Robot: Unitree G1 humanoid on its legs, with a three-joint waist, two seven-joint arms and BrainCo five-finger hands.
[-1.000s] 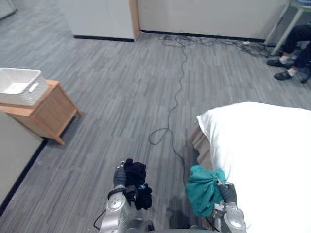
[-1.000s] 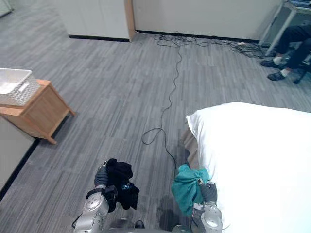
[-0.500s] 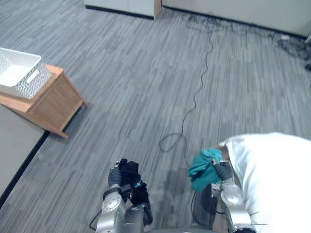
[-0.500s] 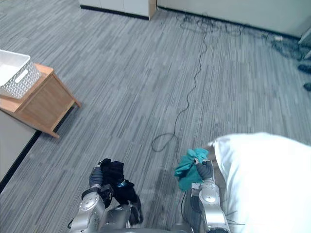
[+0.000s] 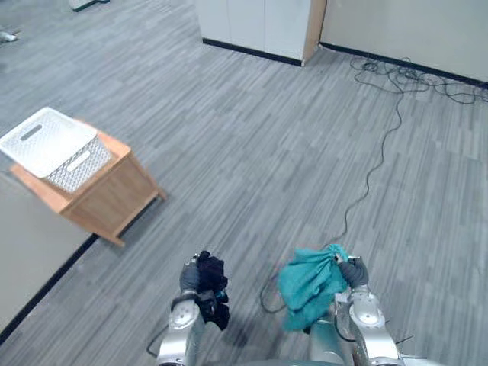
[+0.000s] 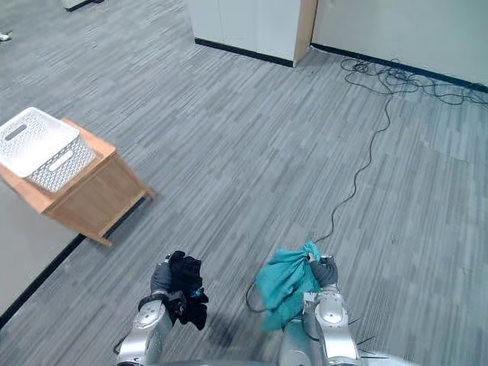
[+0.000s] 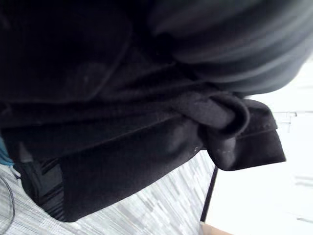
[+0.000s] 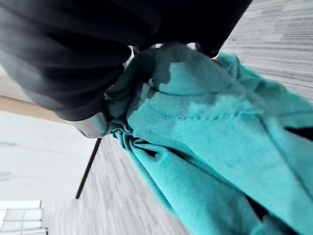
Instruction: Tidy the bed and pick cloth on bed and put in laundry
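Across open grey floor (image 5: 259, 145), the white basket (image 5: 52, 145) on its stand (image 5: 114, 200) sits nearer centre since the camera turned; left hand (image 5: 189, 276) grips black cloth (image 5: 213, 288), right hand (image 5: 352, 272) teal cloth (image 5: 306, 286).

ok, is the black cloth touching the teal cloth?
Apart. The left eye view shows grey floor between the black cloth and the teal cloth.

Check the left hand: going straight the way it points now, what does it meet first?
Probably nothing close: the left hand, clutching the black cloth, points over bare floor toward the far cabinet. The wooden table with the basket stands off to its left.
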